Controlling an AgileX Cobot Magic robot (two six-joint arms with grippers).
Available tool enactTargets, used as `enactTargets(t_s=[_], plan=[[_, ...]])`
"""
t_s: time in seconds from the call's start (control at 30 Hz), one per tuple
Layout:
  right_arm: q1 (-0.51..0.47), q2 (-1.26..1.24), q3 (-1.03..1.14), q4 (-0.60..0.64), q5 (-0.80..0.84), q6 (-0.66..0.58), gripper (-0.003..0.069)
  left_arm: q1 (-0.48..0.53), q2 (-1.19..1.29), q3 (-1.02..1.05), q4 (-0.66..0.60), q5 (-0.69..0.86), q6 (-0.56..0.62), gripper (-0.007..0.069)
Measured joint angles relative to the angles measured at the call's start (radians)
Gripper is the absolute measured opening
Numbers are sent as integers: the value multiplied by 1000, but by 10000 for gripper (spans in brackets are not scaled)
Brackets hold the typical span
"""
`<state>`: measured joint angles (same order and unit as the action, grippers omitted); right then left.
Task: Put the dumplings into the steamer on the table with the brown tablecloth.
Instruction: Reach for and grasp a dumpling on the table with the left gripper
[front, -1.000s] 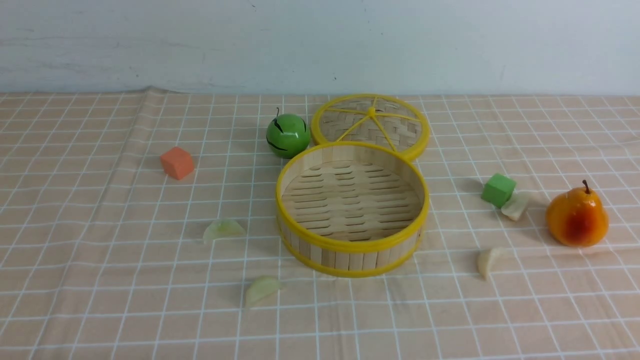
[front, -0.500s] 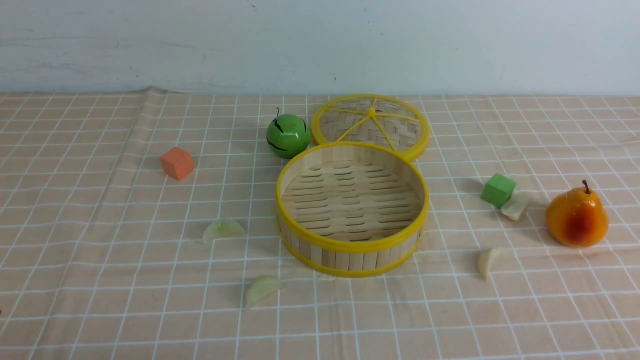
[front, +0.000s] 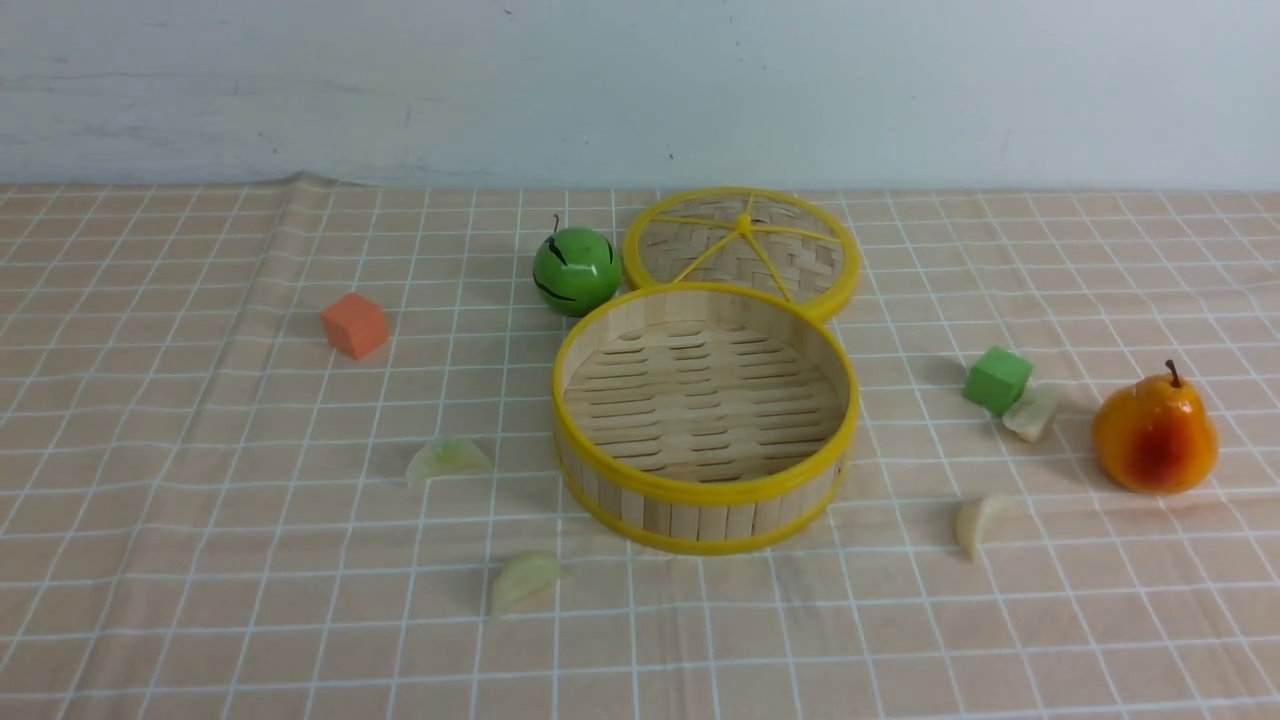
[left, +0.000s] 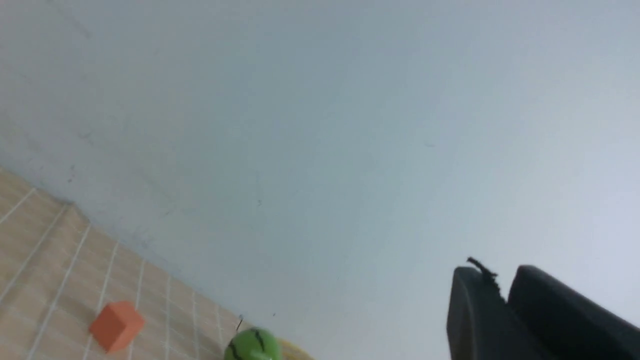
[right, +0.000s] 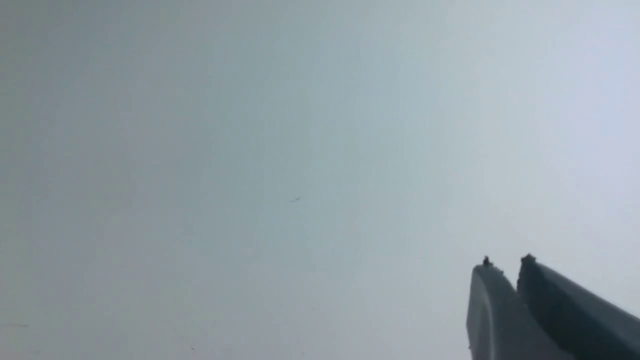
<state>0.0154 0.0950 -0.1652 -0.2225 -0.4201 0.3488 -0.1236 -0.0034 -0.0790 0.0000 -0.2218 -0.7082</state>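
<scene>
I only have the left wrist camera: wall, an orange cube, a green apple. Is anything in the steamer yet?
Observer: No. The round bamboo steamer with yellow rims is empty; only its slatted floor shows.
Operator: Where are the dumplings?
Observer: All four pale crescent toy dumplings lie on the tan checked tablecloth: the left rear dumpling and left front dumpling on the steamer's left, the right rear dumpling and right front dumpling on its right.
Operator: Anything crowding them?
Observer: The right rear dumpling sits against a green foam cube.
</scene>
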Motion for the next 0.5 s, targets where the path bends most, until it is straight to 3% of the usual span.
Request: enactTargets(t_s=[0.1, 0.33, 0.43, 0.5], plan=[[0, 96, -102, 0, 97, -31, -3, 0, 88, -154, 89, 67, 24, -14], [23, 398, -168, 0, 291, -72, -13, 0, 460, -298, 227, 197, 141, -14], [53, 501, -170, 0, 343, -42, -12, 0, 619, -313, 212, 257, 97, -14], [101, 630, -192, 3, 456, 29, -10, 0, 823, -370, 163, 396, 25, -14]])
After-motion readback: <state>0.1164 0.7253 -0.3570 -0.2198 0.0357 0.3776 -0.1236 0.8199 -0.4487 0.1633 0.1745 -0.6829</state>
